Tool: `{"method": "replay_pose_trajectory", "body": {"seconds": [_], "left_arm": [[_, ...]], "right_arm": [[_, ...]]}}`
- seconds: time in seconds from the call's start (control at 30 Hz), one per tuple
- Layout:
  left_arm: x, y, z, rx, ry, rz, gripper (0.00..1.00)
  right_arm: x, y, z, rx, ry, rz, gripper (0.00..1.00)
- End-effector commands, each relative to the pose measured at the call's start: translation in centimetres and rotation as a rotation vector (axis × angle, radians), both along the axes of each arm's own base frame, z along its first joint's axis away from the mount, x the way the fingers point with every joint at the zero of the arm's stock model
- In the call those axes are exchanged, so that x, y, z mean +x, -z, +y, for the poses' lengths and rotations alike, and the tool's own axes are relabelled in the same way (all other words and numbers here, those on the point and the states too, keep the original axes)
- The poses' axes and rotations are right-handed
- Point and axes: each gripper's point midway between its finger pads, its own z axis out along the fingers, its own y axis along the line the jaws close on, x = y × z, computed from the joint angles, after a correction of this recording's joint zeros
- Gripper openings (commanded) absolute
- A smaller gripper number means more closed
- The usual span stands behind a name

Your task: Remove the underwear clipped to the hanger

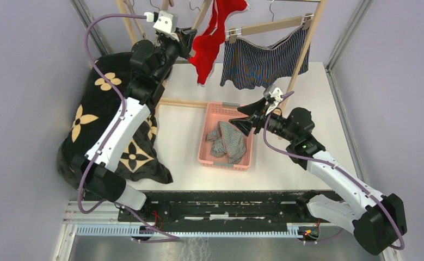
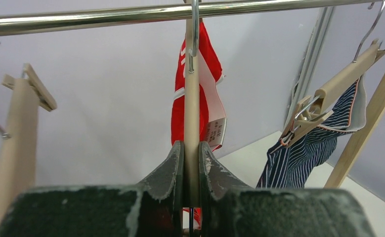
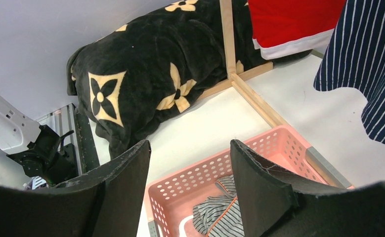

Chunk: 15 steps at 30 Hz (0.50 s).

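My left hand (image 2: pixel 191 146) is clenched on the bar of the wooden hanger (image 2: pixel 192 106) that carries the red briefs (image 2: pixel 209 94). The bar is pinched flat between both fingers, below the hook that sits on the metal rail (image 2: pixel 106 19). In the top view the red briefs droop to one side of that hanger, so I judge that at least one clip has them, though I cannot see the clips themselves. My right hand (image 3: pixel 190 148) is released, fingers spread wide, hovering over the pink basket (image 3: pixel 279 148) on the worktop (image 1: pixel 179 130), where the striped briefs (image 3: pixel 225 212) already lie. The blue boxers (image 1: pixel 264 62) are clipped to their own hanger further right on the rail. I read the step in hand as freeing the red pair. To do it well, I'd hold the left grip firm and level so the hanger neither swings nor slides along the rail. Then I'd bring the right hand up to the lower hem of the red cloth and take a generous pinch. The pull should go straight down and slightly towards the basket, not sideways, so the clip lets go without dragging the hanger into the boxers beside it. I'd steer the right arm wide of the wooden upright (image 1: pixel 302 54) and open the hand only over the basket.
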Motion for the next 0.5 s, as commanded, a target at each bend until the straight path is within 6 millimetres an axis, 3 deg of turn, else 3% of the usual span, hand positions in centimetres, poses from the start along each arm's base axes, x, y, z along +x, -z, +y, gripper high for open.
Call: {"method": "replay_pose_trajectory", "body": {"seconds": [0.0,0.23,0.47], "left_arm": [[-3.6,-5.8,3.0,-0.009,-0.075,-0.203,0.03],[-4.7,-2.4,4.1,0.045,-0.099,-0.136,0.03],[-5.9,4.0,4.6,0.139,-0.087,0.064,0.03]], "right_arm": [[-0.1,-1.8,0.2,0.034,-0.006,-0.062,0.69],[-0.1,-2.0,0.3,0.034,-0.012,-0.062,0.69],[-0.1,-2.4,-0.1,0.025,0.007,-0.07,0.69]]}}
